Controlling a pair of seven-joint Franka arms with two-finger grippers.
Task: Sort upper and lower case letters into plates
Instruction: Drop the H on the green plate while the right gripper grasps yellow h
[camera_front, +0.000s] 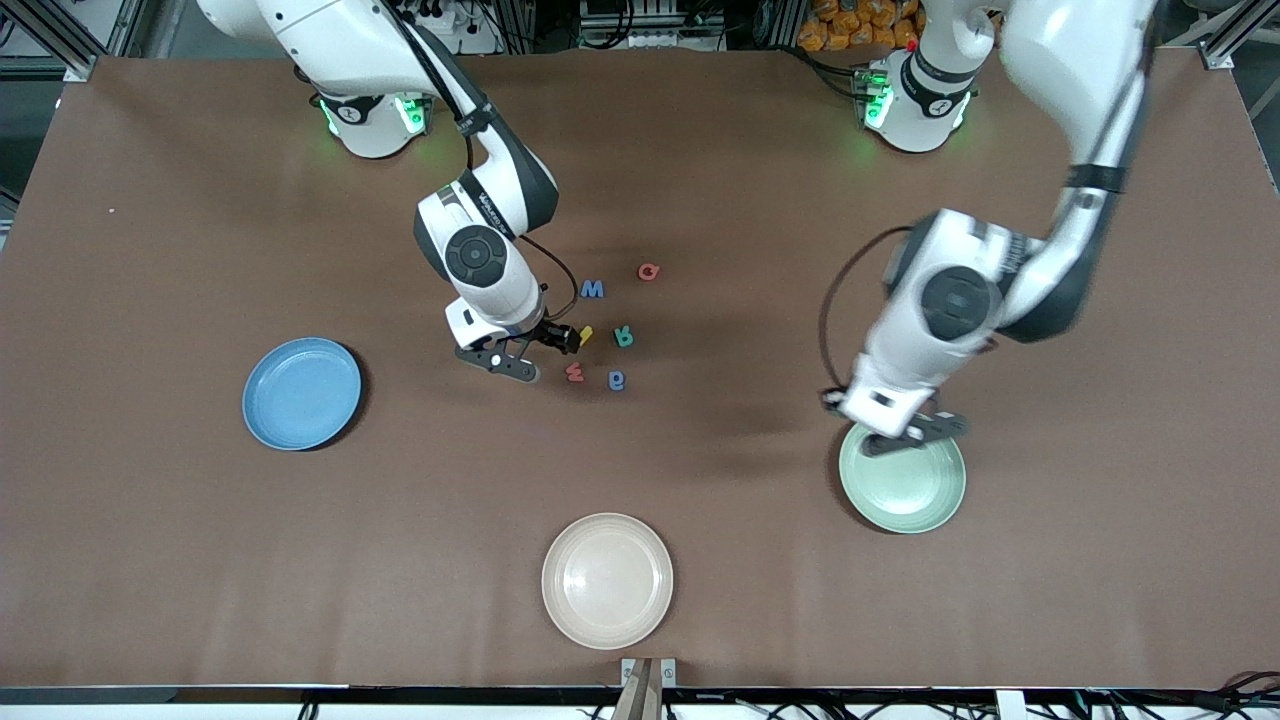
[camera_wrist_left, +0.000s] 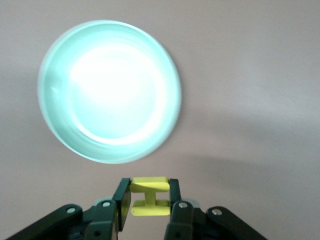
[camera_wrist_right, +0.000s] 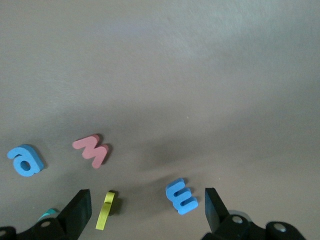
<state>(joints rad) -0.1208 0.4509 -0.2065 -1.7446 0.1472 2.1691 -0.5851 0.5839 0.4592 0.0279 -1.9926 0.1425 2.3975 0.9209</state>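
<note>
The left gripper (camera_wrist_left: 148, 200) hangs above the rim of the mint green plate (camera_front: 915, 495) at the left arm's end of the table, its fingers closed on a yellow letter (camera_wrist_left: 149, 196) pinched between the pads. The right gripper (camera_wrist_right: 145, 210) sits low over the cluster of letters near the table's middle, fingers spread wide and holding nothing, with a small yellow letter (camera_front: 586, 335) and the blue M (camera_front: 592, 290) lying between them. Around it lie the red w (camera_front: 575, 373), the blue a (camera_front: 617, 380), a teal R (camera_front: 624, 337) and, farther from the front camera, a red a (camera_front: 649, 271). The sky blue plate (camera_front: 302, 393) waits toward the right arm's end, well apart from the letters across bare brown table (camera_front: 200, 550). A cream plate (camera_front: 607, 580) lies nearest the front camera, close to the table's edge.
</note>
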